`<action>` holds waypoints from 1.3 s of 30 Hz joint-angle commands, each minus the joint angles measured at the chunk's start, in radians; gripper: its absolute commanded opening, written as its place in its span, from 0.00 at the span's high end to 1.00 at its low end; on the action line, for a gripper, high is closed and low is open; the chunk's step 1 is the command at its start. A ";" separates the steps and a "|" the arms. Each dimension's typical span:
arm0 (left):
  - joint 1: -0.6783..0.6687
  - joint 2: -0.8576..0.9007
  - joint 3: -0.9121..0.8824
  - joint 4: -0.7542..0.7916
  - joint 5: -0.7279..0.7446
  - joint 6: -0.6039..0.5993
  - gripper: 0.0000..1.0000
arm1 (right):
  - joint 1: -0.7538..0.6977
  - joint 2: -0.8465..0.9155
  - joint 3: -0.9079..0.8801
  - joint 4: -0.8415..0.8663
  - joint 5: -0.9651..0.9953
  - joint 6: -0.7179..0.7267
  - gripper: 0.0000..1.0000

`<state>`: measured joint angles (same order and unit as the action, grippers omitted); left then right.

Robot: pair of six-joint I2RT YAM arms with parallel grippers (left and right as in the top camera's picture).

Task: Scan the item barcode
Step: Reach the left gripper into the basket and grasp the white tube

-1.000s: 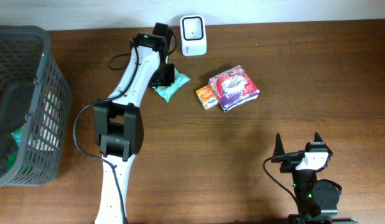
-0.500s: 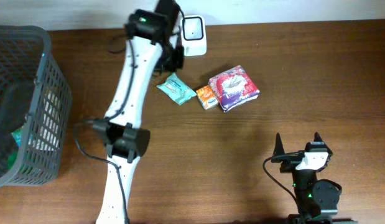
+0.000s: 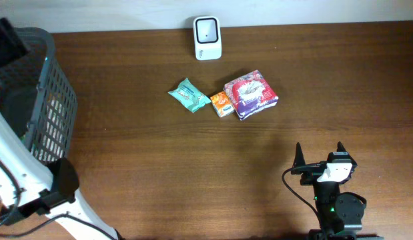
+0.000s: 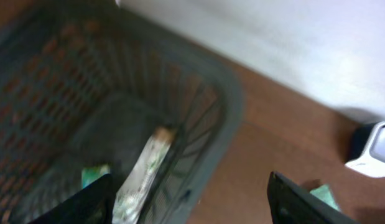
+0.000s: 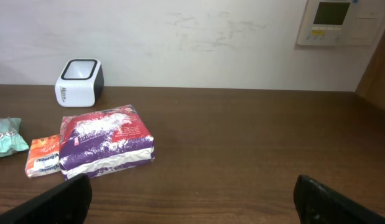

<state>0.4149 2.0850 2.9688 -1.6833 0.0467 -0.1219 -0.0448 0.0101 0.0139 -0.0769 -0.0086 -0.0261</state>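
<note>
1. Overhead: the scanner (image 3: 207, 38) stands upright at the back edge of the table (image 3: 193, 173), near the wall.
2. In front of it three items lie in a short row. The teal packet (image 3: 189, 95) is on the left and just beside the small orange packet (image 3: 221, 104), which touches the purple and red pack (image 3: 251, 95). All three are well apart from both arms.
3. The dark basket (image 3: 56, 113) stands at the left end of the table. The white left arm (image 3: 19, 177) rises next to it, and its dark far end lies over the basket's back corner, too unclear to read here.
4. The right gripper (image 3: 319, 147) rests near the front right, with its fingers spread and nothing between them.
5. Left wrist (blurred): the left gripper (image 4: 191, 180) hangs above the basket (image 4: 223, 106), with its fingers (image 4: 86, 205) wide apart and empty. Some pale and green packets lie inside the basket. The scanner (image 4: 374, 149) and the teal packet (image 4: 321, 194) show at the right edge.
6. Right wrist: the right gripper (image 5: 192, 180) is released, its fingers (image 5: 61, 200) far apart. Ahead of it lie the purple and red pack (image 5: 105, 146), the orange packet (image 5: 43, 155) and the teal packet (image 5: 4, 135), with the scanner (image 5: 79, 82) behind them.
</note>
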 commanded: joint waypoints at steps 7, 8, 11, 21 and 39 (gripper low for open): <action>0.261 0.000 -0.682 0.199 0.084 0.293 0.12 | 0.006 -0.006 -0.008 -0.002 -0.002 0.008 0.01; 0.271 0.000 -0.749 0.229 0.088 0.304 0.11 | 0.006 -0.006 -0.008 -0.002 -0.002 0.008 0.01; 0.275 0.000 -0.945 0.322 0.089 0.381 0.11 | 0.006 -0.006 -0.008 -0.002 -0.002 0.008 0.01; 0.273 0.002 -1.279 0.623 0.219 0.525 0.12 | 0.006 -0.006 -0.008 -0.002 -0.002 0.008 0.01; 0.272 0.097 -1.107 0.586 -0.137 0.208 1.00 | 0.006 -0.006 -0.008 -0.002 -0.002 0.008 0.01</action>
<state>0.6777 2.1601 1.7592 -1.0370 -0.0208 0.1818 -0.0448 0.0101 0.0139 -0.0772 -0.0090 -0.0261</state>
